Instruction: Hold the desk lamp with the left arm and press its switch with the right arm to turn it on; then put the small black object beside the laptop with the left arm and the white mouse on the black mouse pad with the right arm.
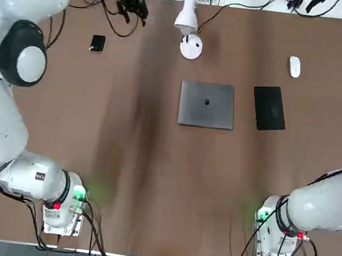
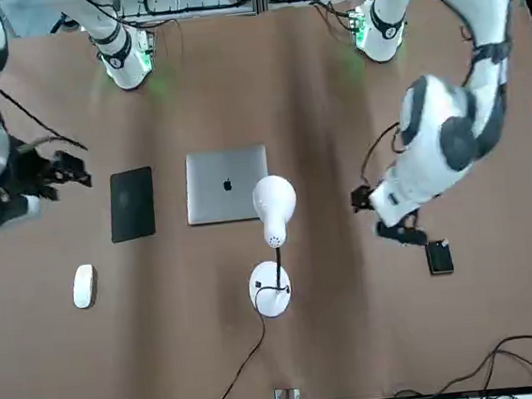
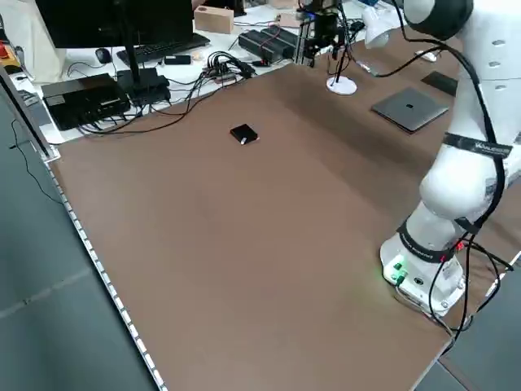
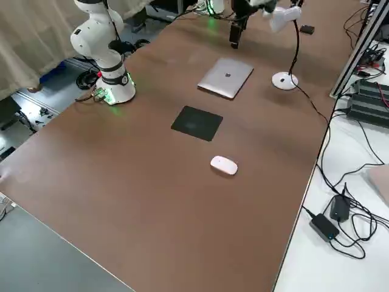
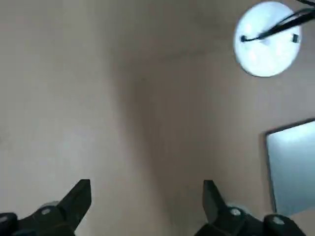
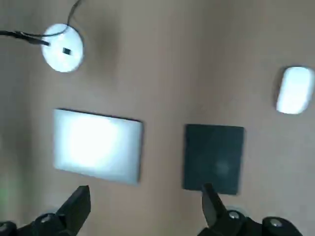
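The desk lamp stands at the table's far middle, with its white cone head [image 1: 186, 17] over its disc base [image 1: 191, 46] and a dark cord running back. My left gripper [image 1: 135, 6] hangs open in the air between the lamp and the small black object [image 1: 97, 43]. It touches neither, and its wrist view shows the lamp base [image 5: 268, 39] ahead of its open, empty fingers [image 5: 78, 196]. The laptop [image 1: 207, 104] lies mid-table with the black mouse pad [image 1: 269, 107] to its right. The white mouse [image 1: 294, 66] lies beyond the pad. My right gripper [image 2: 73, 171] hovers open and empty high over the pad's side.
Loose cables [image 1: 111, 5] trail along the far edge behind the lamp. A side bench carries black boxes [image 3: 81, 98] and a keyboard, and a power adapter [image 4: 331, 210] lies off the table's far side. Both arm bases [image 1: 61, 205] stand at the near edge.
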Robot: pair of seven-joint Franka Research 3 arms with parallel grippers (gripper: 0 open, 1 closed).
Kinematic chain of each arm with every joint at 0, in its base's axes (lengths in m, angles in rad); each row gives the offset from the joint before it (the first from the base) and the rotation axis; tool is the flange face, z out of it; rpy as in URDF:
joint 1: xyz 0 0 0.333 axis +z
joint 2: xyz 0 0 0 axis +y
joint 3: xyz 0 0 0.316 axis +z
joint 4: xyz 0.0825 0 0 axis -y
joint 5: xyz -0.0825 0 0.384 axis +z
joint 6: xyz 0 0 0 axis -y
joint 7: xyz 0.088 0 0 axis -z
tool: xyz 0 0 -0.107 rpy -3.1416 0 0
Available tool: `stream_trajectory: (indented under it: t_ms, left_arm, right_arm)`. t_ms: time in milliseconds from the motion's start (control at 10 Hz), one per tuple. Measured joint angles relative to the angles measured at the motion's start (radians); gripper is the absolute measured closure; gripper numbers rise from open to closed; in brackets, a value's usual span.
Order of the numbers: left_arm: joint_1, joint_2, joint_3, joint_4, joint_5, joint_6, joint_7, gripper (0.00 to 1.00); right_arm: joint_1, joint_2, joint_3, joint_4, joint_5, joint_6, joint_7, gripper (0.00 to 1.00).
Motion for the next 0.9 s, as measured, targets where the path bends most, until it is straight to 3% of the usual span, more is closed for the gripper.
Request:
stream_trajectory:
  t_ms: [100, 200, 400, 600, 800, 900]
  left_arm:
    - [-0.036, 0.036, 0.001, 0.016, 0.006, 0.041, -0.017, 0.0]
    - [-0.05, 0.076, 0.001, 0.032, 0.011, 0.072, -0.004, 0.0]
    - [-0.049, 0.179, 0.001, 0.085, 0.014, 0.177, 0.21, 0.0]
    - [-0.071, 0.26, -0.023, 0.101, -0.033, 0.36, 0.337, 0.0]
    - [-0.131, 0.339, -0.045, 0.106, -0.055, 0.599, 0.368, 0.0]
    - [-0.156, 0.384, -0.045, 0.125, -0.057, 0.701, 0.388, 0.0]
  right_arm:
    - [0.015, 0.051, 0.0, -0.002, 0.071, 0.066, 0.023, 0.04]
    - [0.053, 0.103, 0.001, -0.002, 0.119, 0.14, 0.09, 0.13]
    - [0.16, 0.195, 0.005, -0.001, 0.162, 0.286, 0.236, 0.47]
    - [0.233, 0.273, 0.005, -0.001, 0.265, 0.377, 0.277, 0.78]
    - [0.28, 0.356, 0.005, -0.002, 0.3, 0.498, 0.29, 0.95]
    - [0.296, 0.396, 0.005, -0.001, 0.31, 0.578, 0.291, 0.97]
